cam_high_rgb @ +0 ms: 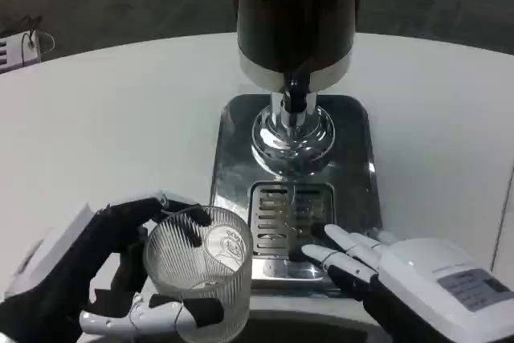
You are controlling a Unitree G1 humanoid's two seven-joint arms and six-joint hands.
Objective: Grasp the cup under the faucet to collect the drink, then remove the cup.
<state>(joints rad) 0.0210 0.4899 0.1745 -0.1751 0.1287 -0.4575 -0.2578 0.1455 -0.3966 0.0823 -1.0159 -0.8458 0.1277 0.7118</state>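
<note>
Spread across the whole view: a white table (104, 118), rounded at its far edge. Standing at centre on it: a drink dispenser (294, 14) with a dark body, a silver band and a chrome faucet (294, 94) pointing down over a shiny steel base (353, 174), with a slotted drip grate (281, 218) set into its near part. Low on the right: right hand (401, 275), white-backed, fingers stretched out flat and slightly apart, tips hovering above the near right edge of the grate, holding nothing. Low on the left: left hand (104, 279), wrapped around the cup (199, 271), black fingers on the far rim and a white finger across the near side. Cup: clear ribbed glass, upright, round mouth open to the camera, a pale printed mark showing through the wall; held just left of the base, off the grate, not under the faucet. It looks empty.
</note>
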